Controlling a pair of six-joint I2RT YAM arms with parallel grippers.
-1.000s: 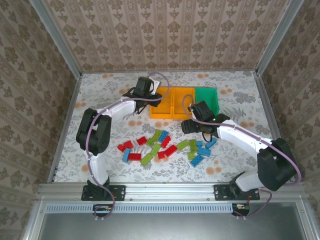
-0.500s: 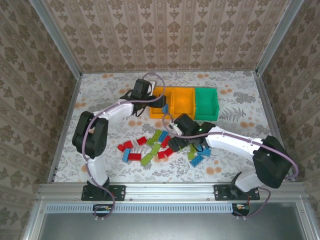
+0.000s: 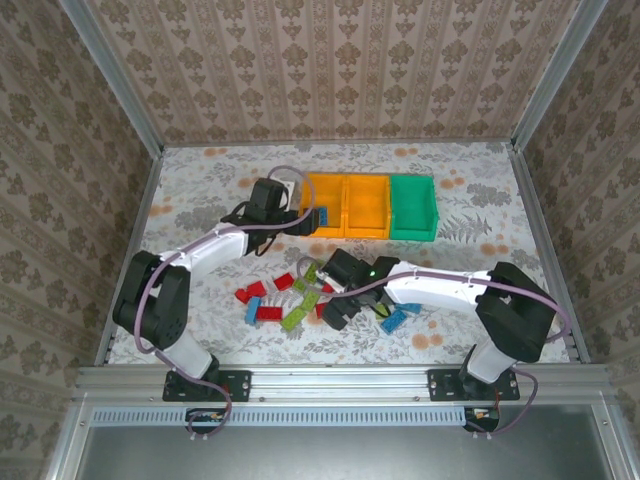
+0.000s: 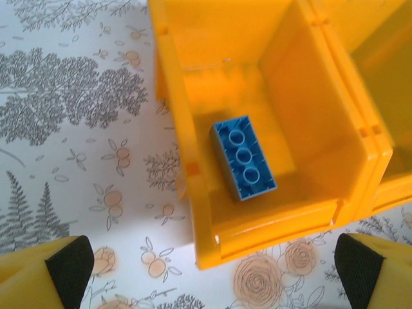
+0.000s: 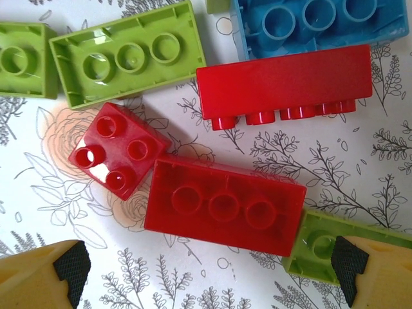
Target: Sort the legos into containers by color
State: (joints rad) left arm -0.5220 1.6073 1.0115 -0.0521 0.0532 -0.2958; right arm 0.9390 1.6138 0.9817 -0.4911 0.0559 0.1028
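Red, blue and lime legos (image 3: 300, 292) heaped loose on the floral table (image 3: 195, 180), toward its near edge and well apart from the containers lined up side by side behind: left orange bin (image 3: 325, 190), middle orange bin (image 3: 367, 200), green bin (image 3: 413, 205). One blue lego (image 4: 243, 158) underside up on the floor of the left orange bin. Just short of that bin's near wall, the left gripper (image 4: 209, 273), fingers spread wide, nothing between them. Low over the heap, the right gripper (image 5: 206, 270), fingers likewise wide apart and empty. Directly ahead of its fingertips, a long red lego (image 5: 224, 205) lying underside up. Touching that one's corner, a small red lego (image 5: 119, 149), studs up. Beyond, a second long red brick (image 5: 283, 80) on its side, a lime lego (image 5: 129, 58) underside up, and another blue brick (image 5: 309, 22) at the frame's top edge.
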